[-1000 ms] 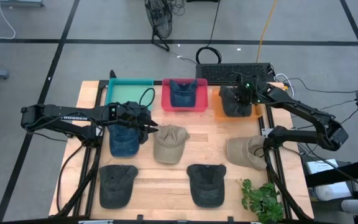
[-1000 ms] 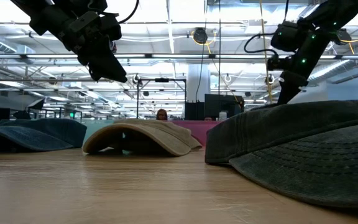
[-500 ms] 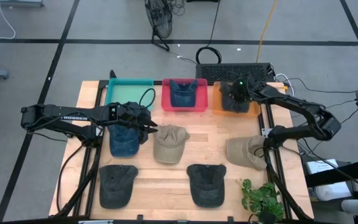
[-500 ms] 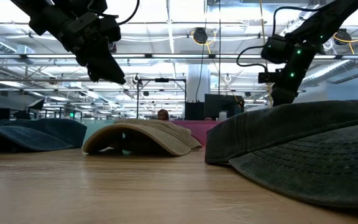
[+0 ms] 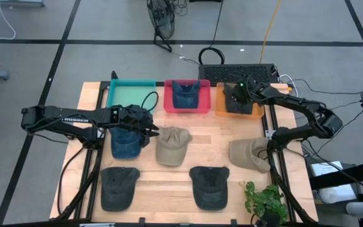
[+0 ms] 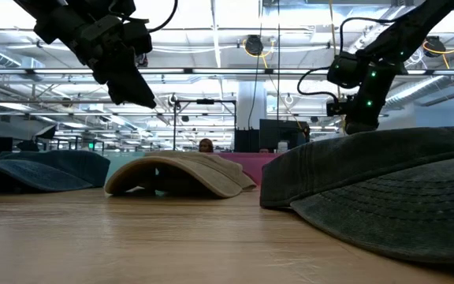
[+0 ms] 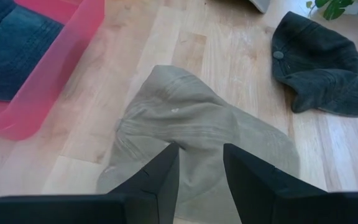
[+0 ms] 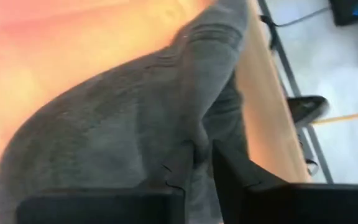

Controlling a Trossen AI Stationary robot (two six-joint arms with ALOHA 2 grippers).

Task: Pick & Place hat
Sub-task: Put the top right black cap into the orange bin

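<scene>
We are over the orange plastic bin (image 5: 254,107) now, our right gripper (image 8: 202,163) low inside it with the dark grey cloth cap (image 8: 129,137) right at the fingertips. A ridge of the cap's fabric sits in the narrow gap between the jaws, but whether they are pinching it or letting go, we cannot tell. The cap is slumped in the bin, folded on itself, crown creased.

We judge it light, soft and floppy: it will sag from whatever point we hold, so a pinch on a raised fold of the crown or on the stiffer brim is the safest hold. Cloth should not slip much, though a thin fold could pull out.

Our left gripper (image 7: 199,163) hangs with jaws parted and empty just above the khaki cotton cap (image 7: 191,134), its crown seam lying directly ahead of the fingers. A dark green cap (image 7: 325,65) lies well apart beyond it, a pink bin (image 7: 39,81) off to one side.
</scene>
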